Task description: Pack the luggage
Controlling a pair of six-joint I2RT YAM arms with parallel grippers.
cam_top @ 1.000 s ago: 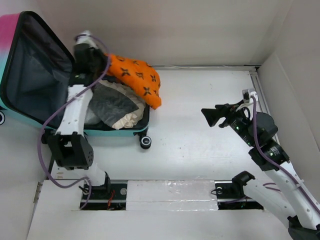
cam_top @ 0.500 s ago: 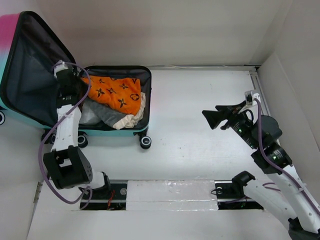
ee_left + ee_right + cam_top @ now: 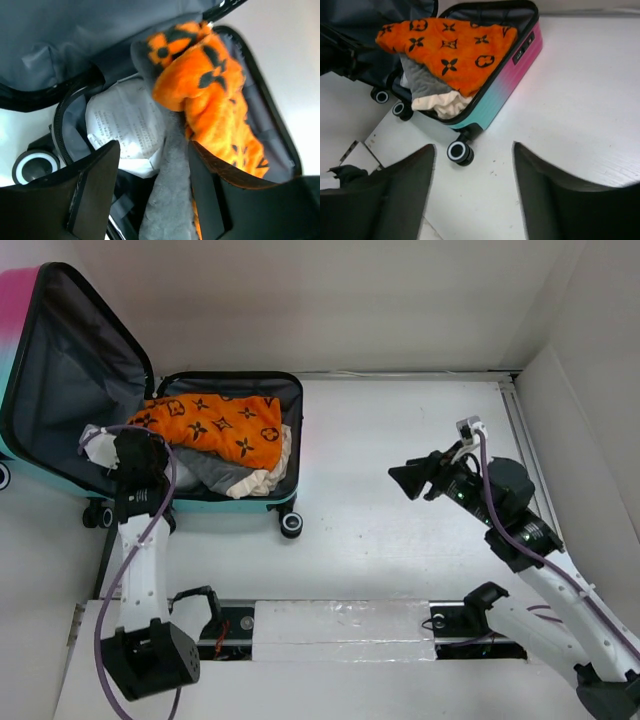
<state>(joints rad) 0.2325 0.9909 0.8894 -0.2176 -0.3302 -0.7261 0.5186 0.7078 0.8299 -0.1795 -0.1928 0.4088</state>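
The luggage (image 3: 250,502) lies open at the left of the table, its lid (image 3: 60,370) standing open at the left of the base. An orange patterned cloth (image 3: 215,425) lies on top of a grey cloth (image 3: 205,472) and a cream cloth (image 3: 255,480) in the base. My left gripper (image 3: 145,450) hovers at the case's left corner. In the left wrist view it (image 3: 155,150) is open, with the grey cloth (image 3: 172,200) and a white printed bag (image 3: 127,125) below the gap and nothing held. My right gripper (image 3: 405,478) hangs open over bare table, well right of the case (image 3: 510,85).
The case's wheels (image 3: 291,525) stick out toward the table's near side. A white wall runs along the back and a white side panel (image 3: 590,440) stands at the right. A raised white strip (image 3: 330,625) lies by the arm bases.
My left gripper has let go of the orange cloth, opened and drawn back toward the near left. The cloth now lies spread in the case. My right gripper has shifted slightly left.
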